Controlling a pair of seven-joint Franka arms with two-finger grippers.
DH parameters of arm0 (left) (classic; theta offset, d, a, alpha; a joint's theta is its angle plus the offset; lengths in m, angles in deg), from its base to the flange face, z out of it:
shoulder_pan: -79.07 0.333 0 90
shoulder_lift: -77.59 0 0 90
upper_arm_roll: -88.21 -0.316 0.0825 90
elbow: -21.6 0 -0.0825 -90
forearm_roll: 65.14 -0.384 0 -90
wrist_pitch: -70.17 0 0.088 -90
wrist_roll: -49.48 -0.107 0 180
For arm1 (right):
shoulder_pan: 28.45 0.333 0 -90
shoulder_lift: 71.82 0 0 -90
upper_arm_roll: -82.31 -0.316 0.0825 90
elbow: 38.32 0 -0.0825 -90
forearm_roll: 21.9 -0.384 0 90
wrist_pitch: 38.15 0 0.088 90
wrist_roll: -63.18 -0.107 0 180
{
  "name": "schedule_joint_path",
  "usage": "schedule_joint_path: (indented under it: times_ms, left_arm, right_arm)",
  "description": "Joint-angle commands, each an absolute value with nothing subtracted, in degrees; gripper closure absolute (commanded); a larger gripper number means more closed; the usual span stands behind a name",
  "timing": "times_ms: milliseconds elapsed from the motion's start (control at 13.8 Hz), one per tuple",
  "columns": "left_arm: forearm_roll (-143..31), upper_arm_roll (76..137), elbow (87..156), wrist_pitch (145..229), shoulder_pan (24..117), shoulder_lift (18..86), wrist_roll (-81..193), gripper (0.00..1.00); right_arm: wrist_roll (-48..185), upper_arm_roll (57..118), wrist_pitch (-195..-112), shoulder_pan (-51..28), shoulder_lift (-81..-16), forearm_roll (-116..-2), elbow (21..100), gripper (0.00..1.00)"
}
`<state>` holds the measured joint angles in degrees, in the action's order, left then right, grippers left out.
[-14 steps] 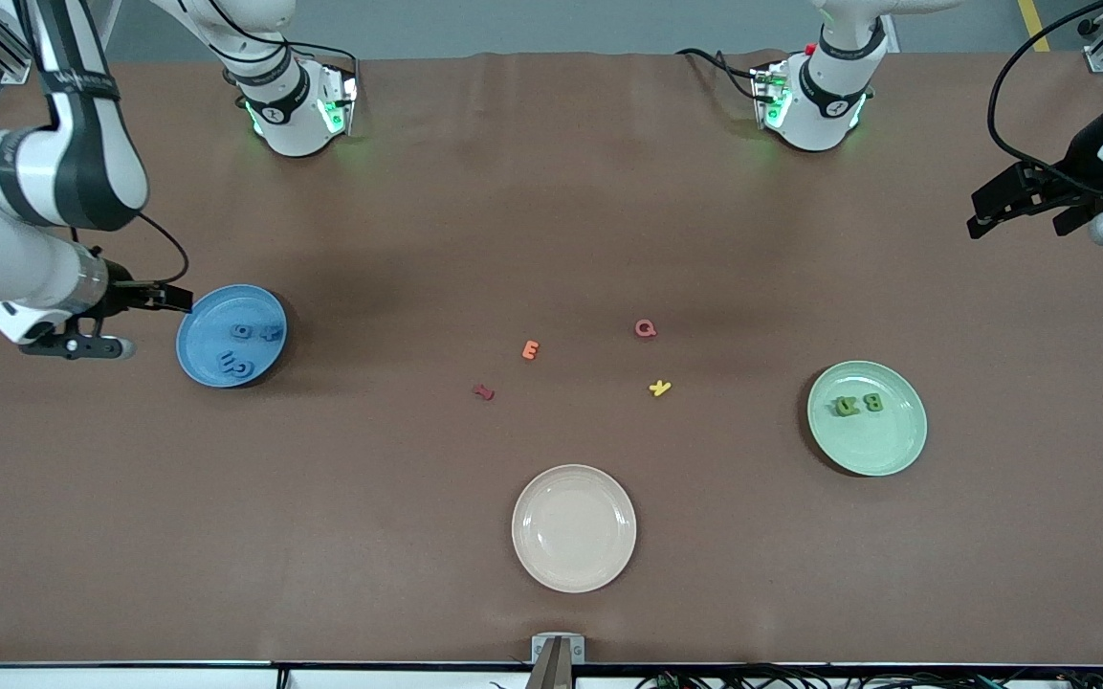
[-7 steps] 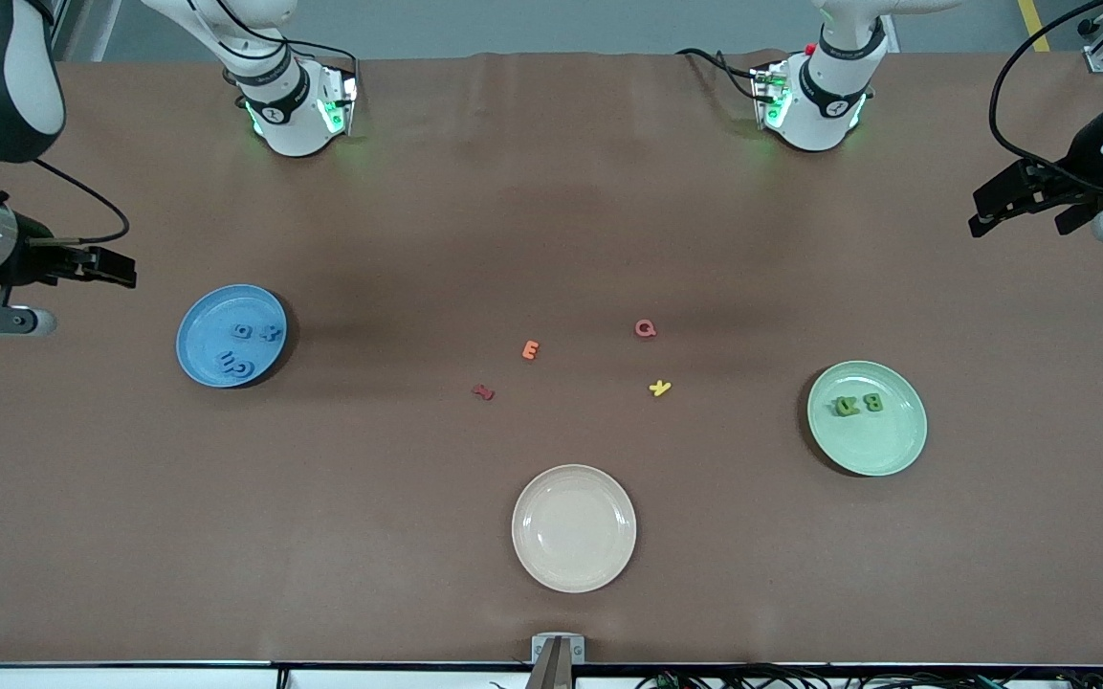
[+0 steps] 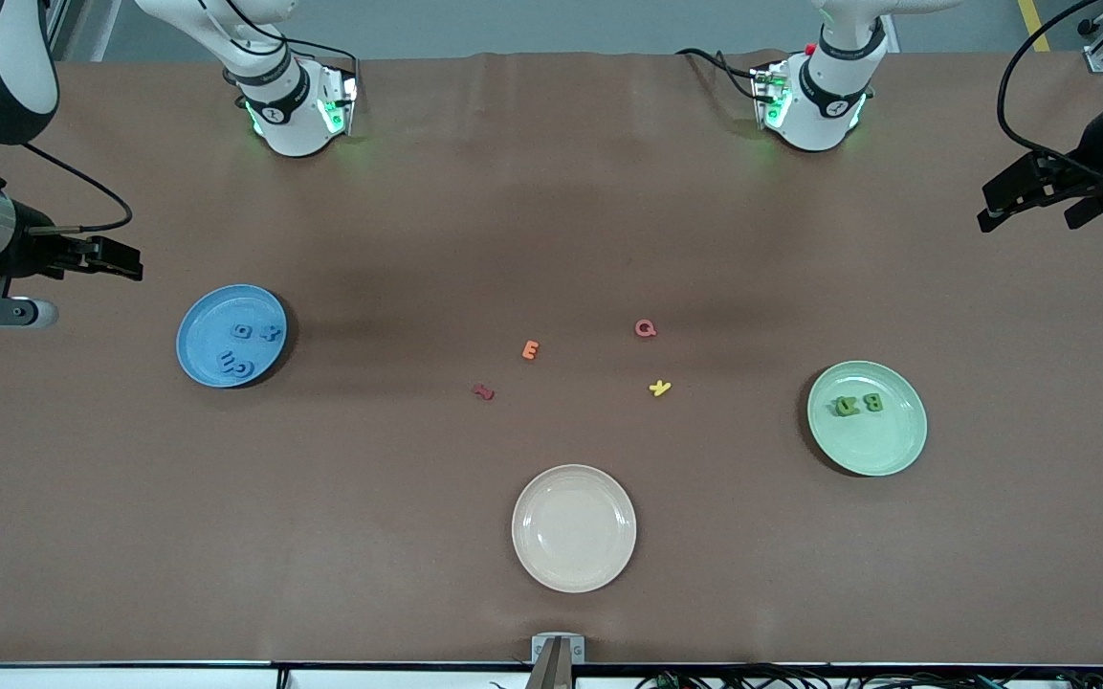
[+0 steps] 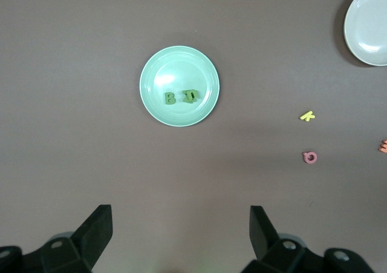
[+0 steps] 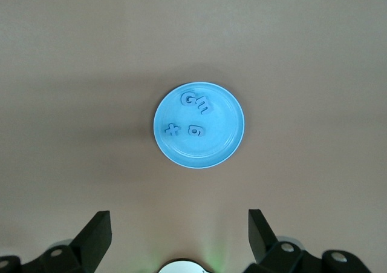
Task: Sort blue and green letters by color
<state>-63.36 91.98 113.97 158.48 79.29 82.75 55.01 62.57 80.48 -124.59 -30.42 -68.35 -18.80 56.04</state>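
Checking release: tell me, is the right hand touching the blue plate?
Apart. The right wrist view shows bare table between the open right hand and the blue plate.

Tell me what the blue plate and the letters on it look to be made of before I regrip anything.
The blue plate looks like glazed ceramic or hard glossy plastic: smooth, with a soft sheen along its raised rim; which one, the views leave open. The blue letters look like matte foam or soft plastic: chunky, thick-edged, no shine. Both grippers, right gripper and left gripper, hang open and hold nothing.
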Motion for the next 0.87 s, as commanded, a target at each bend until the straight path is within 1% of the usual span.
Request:
schedule_joint_path:
  times_ms: [0, 290, 435, 652, 725, 797]
  left_arm:
    - [-63.03, 91.9, 114.33, 158.15, 79.43, 83.83, 54.05, 0.0]
    - [-63.03, 92.34, 114.5, 157.97, 79.34, 84.36, 54.05, 0.0]
    - [-63.03, 92.34, 114.41, 157.97, 79.34, 84.53, 54.05, 0.0]
    - [-63.12, 92.34, 114.24, 157.97, 79.43, 84.53, 54.05, 0.0]
    - [-63.21, 92.34, 114.24, 157.97, 79.43, 84.71, 54.05, 0.0]
    - [-63.21, 92.34, 114.15, 157.97, 79.34, 84.71, 53.96, 0.0]
  right_arm:
    - [62.74, 83.09, -123.49, -27.5, -68.21, -19.7, 54.14, 0.0]
    - [63.0, 83.45, -123.67, -27.57, -68.13, -19.7, 53.88, 0.0]
    - [63.0, 83.45, -123.49, -27.49, -67.86, -19.62, 51.87, 0.0]
    - [62.65, 83.54, -123.4, -27.84, -67.86, -19.88, 51.16, 0.0]
    - [62.74, 83.54, -123.06, -28.27, -67.78, -22.05, 50.72, 0.0]
    - [62.39, 83.45, -122.53, -28.19, -67.86, -23.47, 48.28, 0.0]
